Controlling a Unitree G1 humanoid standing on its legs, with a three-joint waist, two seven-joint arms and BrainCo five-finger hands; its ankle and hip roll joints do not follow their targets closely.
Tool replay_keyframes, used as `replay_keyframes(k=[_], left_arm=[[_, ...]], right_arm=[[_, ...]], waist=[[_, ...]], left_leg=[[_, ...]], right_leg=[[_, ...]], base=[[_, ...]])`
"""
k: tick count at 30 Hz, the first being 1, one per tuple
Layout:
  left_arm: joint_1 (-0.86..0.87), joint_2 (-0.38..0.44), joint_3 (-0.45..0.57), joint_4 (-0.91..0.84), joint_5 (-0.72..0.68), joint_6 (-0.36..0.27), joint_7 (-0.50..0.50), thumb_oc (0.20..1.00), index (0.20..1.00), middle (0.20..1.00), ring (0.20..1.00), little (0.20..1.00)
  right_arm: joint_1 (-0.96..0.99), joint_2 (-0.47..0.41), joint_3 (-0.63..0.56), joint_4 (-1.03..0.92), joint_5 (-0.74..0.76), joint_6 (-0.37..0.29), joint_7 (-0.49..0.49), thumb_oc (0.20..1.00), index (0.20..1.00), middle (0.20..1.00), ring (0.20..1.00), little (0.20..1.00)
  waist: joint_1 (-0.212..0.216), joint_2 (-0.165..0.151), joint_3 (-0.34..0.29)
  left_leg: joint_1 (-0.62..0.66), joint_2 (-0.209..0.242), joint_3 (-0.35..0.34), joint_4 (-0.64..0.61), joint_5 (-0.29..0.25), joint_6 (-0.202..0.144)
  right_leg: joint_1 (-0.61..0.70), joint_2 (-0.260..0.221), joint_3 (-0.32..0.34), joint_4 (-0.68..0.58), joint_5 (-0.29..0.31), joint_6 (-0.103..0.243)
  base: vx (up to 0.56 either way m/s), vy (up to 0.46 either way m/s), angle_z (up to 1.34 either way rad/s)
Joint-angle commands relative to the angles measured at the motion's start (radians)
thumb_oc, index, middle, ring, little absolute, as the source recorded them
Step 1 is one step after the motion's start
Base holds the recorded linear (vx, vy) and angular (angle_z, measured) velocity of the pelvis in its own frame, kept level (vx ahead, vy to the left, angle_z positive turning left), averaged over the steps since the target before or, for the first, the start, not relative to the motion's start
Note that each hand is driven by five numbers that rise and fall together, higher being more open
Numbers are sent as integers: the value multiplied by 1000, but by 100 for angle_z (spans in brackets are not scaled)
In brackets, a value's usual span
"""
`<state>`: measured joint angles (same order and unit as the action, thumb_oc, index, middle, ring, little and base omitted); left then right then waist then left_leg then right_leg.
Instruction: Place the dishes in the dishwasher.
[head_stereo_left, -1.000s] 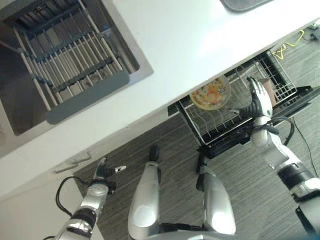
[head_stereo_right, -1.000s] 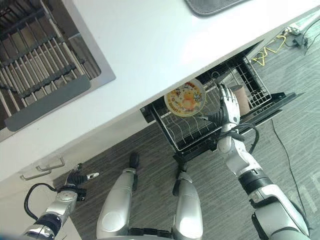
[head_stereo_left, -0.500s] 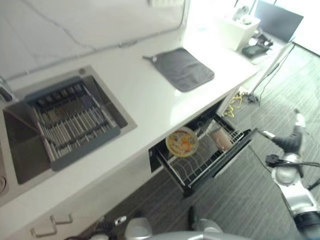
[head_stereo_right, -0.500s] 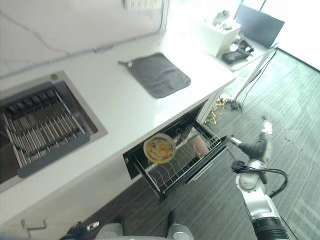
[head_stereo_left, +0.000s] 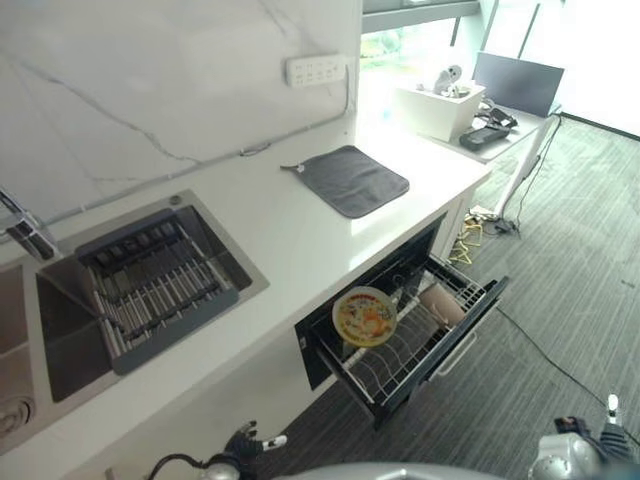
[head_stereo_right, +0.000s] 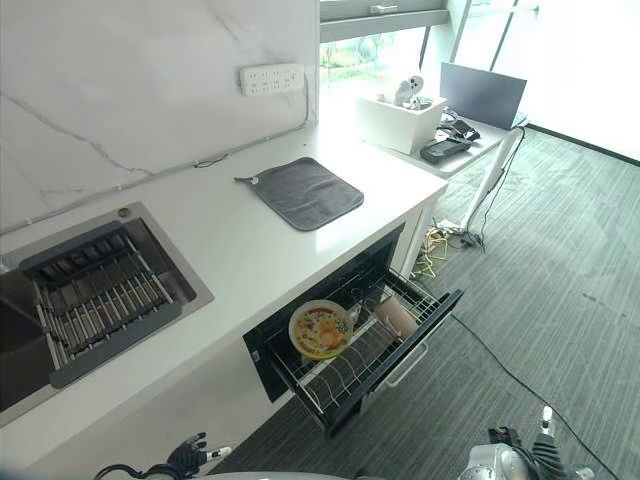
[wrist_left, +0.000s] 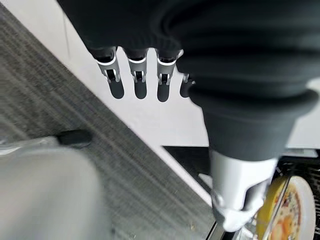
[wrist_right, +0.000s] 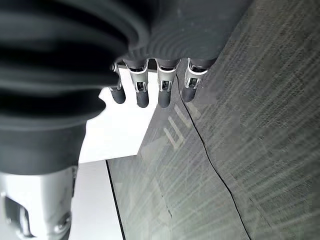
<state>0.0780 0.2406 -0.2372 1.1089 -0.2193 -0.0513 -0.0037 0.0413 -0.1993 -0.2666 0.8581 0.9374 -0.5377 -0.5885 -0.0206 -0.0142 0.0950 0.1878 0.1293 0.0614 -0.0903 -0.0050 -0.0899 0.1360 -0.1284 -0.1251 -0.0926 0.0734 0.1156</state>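
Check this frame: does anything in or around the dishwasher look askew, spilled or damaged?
Nothing stands out. The plate lies face up in the pulled-out dishwasher rack, with a pinkish cup lying beside it. The grey mat lies flat on the counter. Both hands, left hand and right hand, hang empty.

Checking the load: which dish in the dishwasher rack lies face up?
The round yellow-patterned plate, face up at the rack's sink-side end. The pinkish cup beside it lies on its side.

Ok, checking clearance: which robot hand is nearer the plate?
Left. The left robot hand hangs by the cabinet, left of the plate; the right robot hand is farther off over the carpet.
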Motion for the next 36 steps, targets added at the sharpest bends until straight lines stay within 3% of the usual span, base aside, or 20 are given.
replay_keyframes(k=[1, 3, 8, 13, 14, 18, 25, 34, 36], left_arm=[[-51, 33, 4, 43, -31, 19, -20, 1000, 1000, 1000, 1000, 1000], [-37, 39, -9, 52, -49, 36, -18, 1000, 1000, 1000, 1000, 1000], [-22, 63, -25, 57, -30, 53, -27, 1000, 1000, 1000, 1000, 1000], [-36, 84, -40, 32, -46, 72, -19, 1000, 1000, 1000, 1000, 1000], [-42, 89, -53, 17, -53, 83, -15, 1000, 1000, 1000, 1000, 1000], [-50, 87, -77, 2, -135, 91, 12, 1000, 1000, 1000, 1000, 1000], [3, 52, -85, 27, -182, 85, 24, 1000, 1000, 1000, 1000, 1000], [55, 65, -60, 89, -120, 59, -13, 1000, 1000, 1000, 1000, 1000], [60, 85, -54, 67, -106, 57, -30, 1000, 1000, 1000, 1000, 1000]], right_arm=[[-64, -21, -15, -27, 101, -23, 167, 1000, 1000, 1000, 1000, 1000], [-74, -8, 16, 16, 166, 10, 304, 1000, 1000, 1000, 1000, 1000], [-117, 2, 71, 106, 290, 75, 461, 1000, 1000, 1000, 1000, 1000], [-174, 28, 131, 167, 439, 176, 629, 1000, 1000, 1000, 1000, 1000], [-190, 20, 139, 163, 464, 203, 648, 1000, 1000, 1000, 1000, 1000], [-249, -17, 138, 168, 439, 255, 659, 1000, 1000, 1000, 1000, 1000], [-374, -82, 182, 177, 306, 321, 680, 1000, 1000, 1000, 1000, 1000], [-547, -153, 263, 152, 136, 409, 669, 1000, 1000, 1000, 1000, 1000], [-626, -191, 283, 127, 106, 417, 646, 1000, 1000, 1000, 1000, 1000]], waist=[[8, 0, 43], [14, 18, 37], [37, 41, 38], [63, 61, 85], [66, 76, 109], [82, 131, 149], [147, 213, 180], [223, 224, 187], [253, 233, 193]], left_leg=[[-11, 18, 32, 9, -31, 33], [-3, 15, 29, 5, -31, 33], [-4, 10, 28, 37, -38, 42], [-71, -32, -34, 271, -136, 87], [-90, -47, -54, 340, -174, 95], [-142, -75, -67, 440, -208, 81], [-224, -125, -91, 519, -186, 55], [-262, -156, -143, 504, -133, 41], [-280, -165, -172, 476, -99, 35]], right_leg=[[23, -49, -47, 55, -73, 9], [35, -57, -59, 49, -73, 12], [37, -78, -90, 101, -102, 6], [-15, -89, -91, 340, -202, -36], [-34, -93, -85, 443, -256, -54], [-74, -127, -100, 629, -354, -80], [-137, -195, -139, 844, -445, -110], [-160, -212, -169, 912, -477, -122], [-184, -220, -181, 919, -474, -115]], base=[[41, 9, 2], [71, 2, 7], [40, -10, 25], [-36, -14, 29], [-42, 68, 49], [-67, 129, 48], [15, 149, 38], [118, 59, 23], [92, 82, -3]])
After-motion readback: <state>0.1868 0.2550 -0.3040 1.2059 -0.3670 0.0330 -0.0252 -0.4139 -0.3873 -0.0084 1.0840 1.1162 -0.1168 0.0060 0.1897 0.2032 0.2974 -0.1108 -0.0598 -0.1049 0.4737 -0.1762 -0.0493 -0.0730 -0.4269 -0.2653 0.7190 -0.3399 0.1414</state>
